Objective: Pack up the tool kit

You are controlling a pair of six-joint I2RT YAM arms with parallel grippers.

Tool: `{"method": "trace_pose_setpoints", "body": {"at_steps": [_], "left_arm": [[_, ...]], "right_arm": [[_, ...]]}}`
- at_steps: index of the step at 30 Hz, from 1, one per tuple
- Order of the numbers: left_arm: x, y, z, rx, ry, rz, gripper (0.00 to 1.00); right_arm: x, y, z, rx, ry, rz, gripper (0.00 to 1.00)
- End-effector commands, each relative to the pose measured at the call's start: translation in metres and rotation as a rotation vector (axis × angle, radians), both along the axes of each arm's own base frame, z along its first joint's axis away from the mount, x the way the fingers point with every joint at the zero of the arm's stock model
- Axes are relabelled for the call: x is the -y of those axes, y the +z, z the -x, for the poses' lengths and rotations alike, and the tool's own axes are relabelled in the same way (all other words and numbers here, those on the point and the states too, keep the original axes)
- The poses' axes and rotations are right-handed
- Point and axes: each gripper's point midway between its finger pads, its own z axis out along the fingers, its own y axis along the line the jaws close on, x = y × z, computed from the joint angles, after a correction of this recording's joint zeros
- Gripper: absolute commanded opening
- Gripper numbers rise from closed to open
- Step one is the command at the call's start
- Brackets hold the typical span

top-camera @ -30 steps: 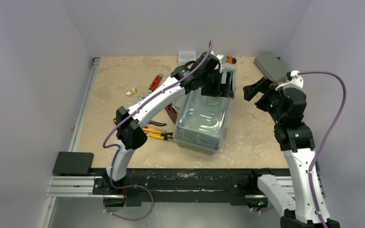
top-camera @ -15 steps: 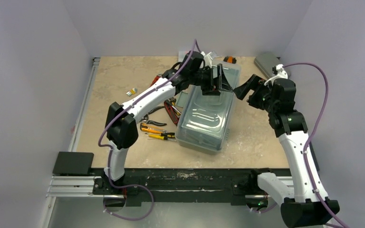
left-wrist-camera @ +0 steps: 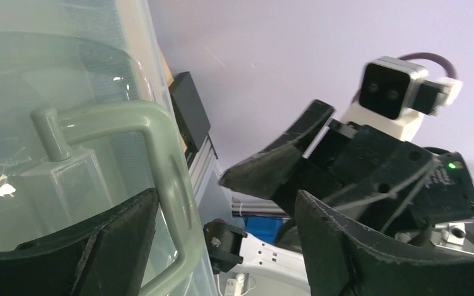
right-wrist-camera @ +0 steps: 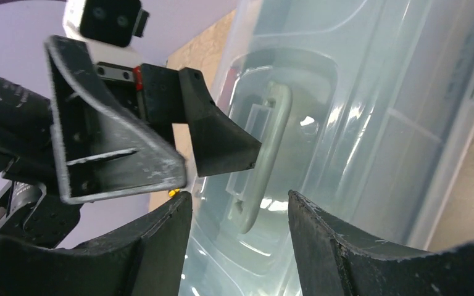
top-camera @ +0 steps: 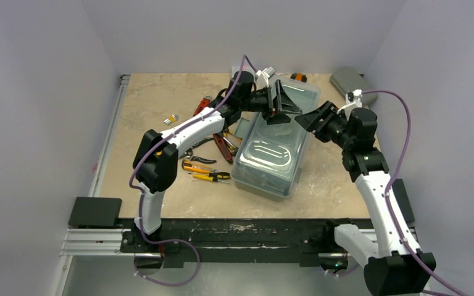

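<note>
Over the table, from the overhead view: toolbox, sage-green with its translucent lid on, lying aslant right of centre. The left gripper hangs above the box's far end, jaws apart. The right gripper comes in from the right, just beside it, jaws also apart. Yellow-handled screwdrivers and black pliers lie loose on the table just left of the box, and a red-handled tool is close against its wall. A grey pad sits in the far right corner. The tabletop is mottled beige stone and the walls are plain pale lilac. From the left wrist: the lid's green handle runs past the inner face of one finger and into the gap between the jaws, with the right gripper facing close opposite. From the right wrist: the handle's near end lies beyond the spread fingers, in line with their gap. One left fingertip sits at the handle's side, and I cannot tell whether it touches.
</note>
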Motion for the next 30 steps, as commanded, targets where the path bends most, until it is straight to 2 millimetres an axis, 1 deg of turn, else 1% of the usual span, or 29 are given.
{"method": "trace_pose_setpoints", "body": {"at_steps": [1,3,8,12,15,18,20,21,23,26,27,30], "left_arm": [[0.000,0.031,0.020,0.016,-0.061,0.101,0.78],[-0.002,0.032,0.019,0.024,-0.052,0.101,0.78],[-0.008,0.038,0.018,0.040,-0.029,0.110,0.78],[-0.010,0.043,0.021,0.054,-0.032,0.112,0.78],[-0.012,0.045,0.022,0.062,-0.030,0.099,0.78],[-0.014,0.049,0.024,0.069,-0.040,0.112,0.78],[-0.017,0.054,0.026,0.092,-0.039,0.107,0.79],[-0.020,0.056,0.026,0.107,-0.035,0.093,0.80],[-0.030,0.065,0.029,0.184,-0.024,0.052,0.83],[-0.057,0.065,0.034,0.273,0.032,-0.114,0.90],[-0.068,0.067,0.035,0.302,0.060,-0.157,0.93],[-0.105,0.065,0.042,0.361,0.139,-0.274,1.00]], "right_arm": [[-0.017,0.007,-0.008,0.032,0.071,-0.102,0.56],[-0.017,0.000,-0.011,0.018,0.067,-0.110,0.55],[-0.018,-0.007,-0.018,0.010,0.058,-0.132,0.50],[-0.025,-0.016,-0.024,-0.013,0.094,-0.157,0.47],[-0.032,-0.028,-0.028,-0.048,0.116,-0.163,0.44],[-0.037,-0.038,-0.030,-0.080,0.136,-0.168,0.38],[-0.035,-0.038,-0.031,-0.076,0.127,-0.158,0.32],[-0.033,-0.038,-0.032,-0.077,0.119,-0.140,0.27],[-0.029,-0.037,-0.034,-0.080,0.102,-0.106,0.17],[-0.027,-0.035,-0.038,-0.088,0.105,-0.070,0.03],[-0.028,-0.036,-0.040,-0.093,0.115,-0.056,0.00],[-0.034,-0.034,-0.049,-0.104,0.163,-0.048,0.00]]}}
